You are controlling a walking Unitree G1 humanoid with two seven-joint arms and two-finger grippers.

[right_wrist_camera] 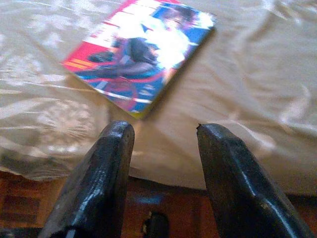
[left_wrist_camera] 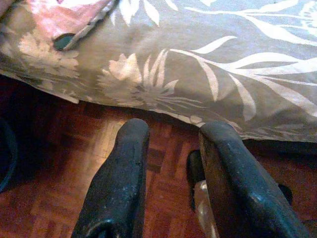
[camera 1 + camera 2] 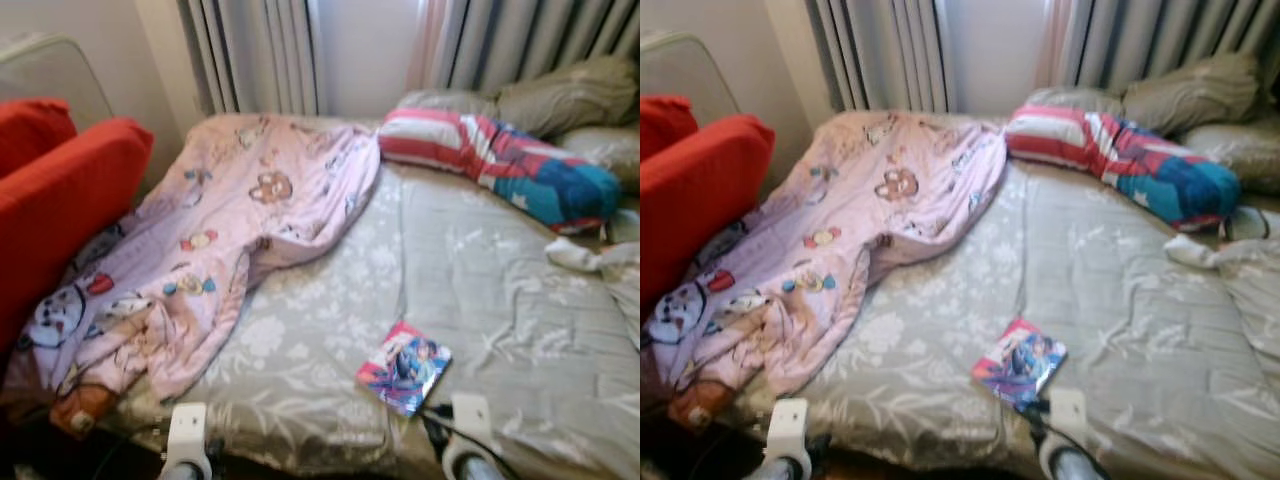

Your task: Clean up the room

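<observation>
While the book (image 1: pixel 141 52) lies flat on the bed (image 3: pixel 500 300) near its front edge, just ahead of my spread, empty right pincer (image 1: pixel 163 134), I judge a shallow approach could nudge it or snag the sheet instead.

Head views soft, blurred throughout. Glossy red-and-blue illustrated book (image 1: pixel 138 54) cover art smeared, title unreadable. Red cushioned armchair (image 3: pixel 60 200) cut by frame edge. Pink cartoon-print blanket (image 3: pixel 210 250) hides bed's near corner; small prints indistinct. Small white crumpled item (image 3: pixel 572 255) near pillows too blurred to identify. Arms cut off at bottom edge.
</observation>
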